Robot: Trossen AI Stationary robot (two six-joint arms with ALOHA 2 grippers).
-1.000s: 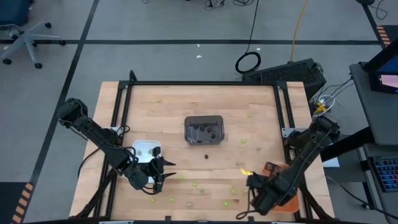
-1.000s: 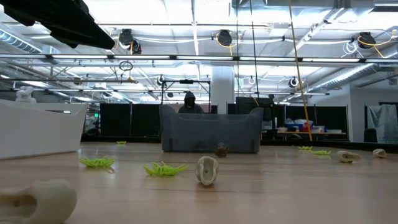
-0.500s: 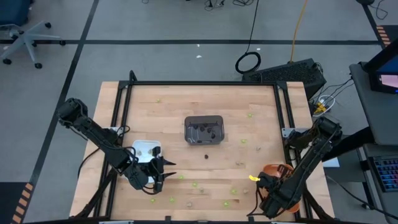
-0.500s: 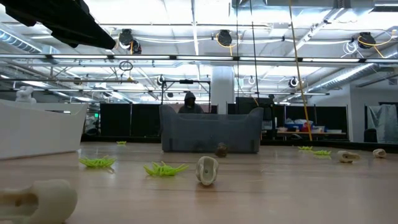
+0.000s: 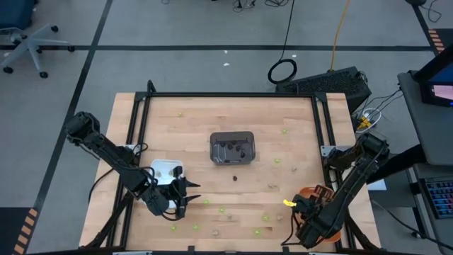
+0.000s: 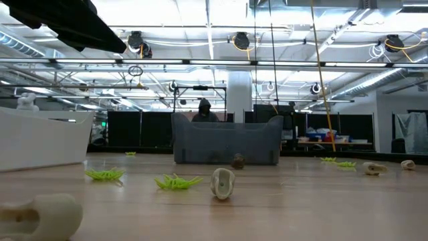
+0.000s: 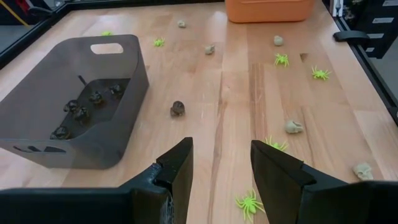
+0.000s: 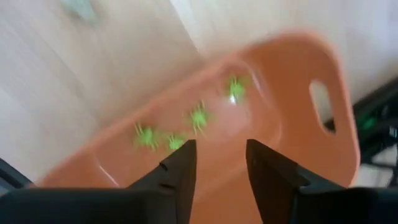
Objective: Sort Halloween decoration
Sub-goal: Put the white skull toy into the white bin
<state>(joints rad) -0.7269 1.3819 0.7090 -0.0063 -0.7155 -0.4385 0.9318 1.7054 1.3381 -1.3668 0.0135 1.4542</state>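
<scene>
Left gripper [image 5: 185,193] waits lower left, jaws apart and empty, beside the white tray [image 5: 163,168]. Grey tray [image 5: 233,147] at centre holds dark trinkets. Green spiders [image 7: 281,59] and tan skulls [image 7: 293,127] lie scattered. Right gripper [image 8: 219,163], lower right, jaws parted and empty, hangs over the orange tray [image 8: 292,68], which collects green spiders.

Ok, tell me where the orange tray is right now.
In the high view the orange tray sits at the table's near right corner, directly under the right gripper, with green spiders inside.
</scene>
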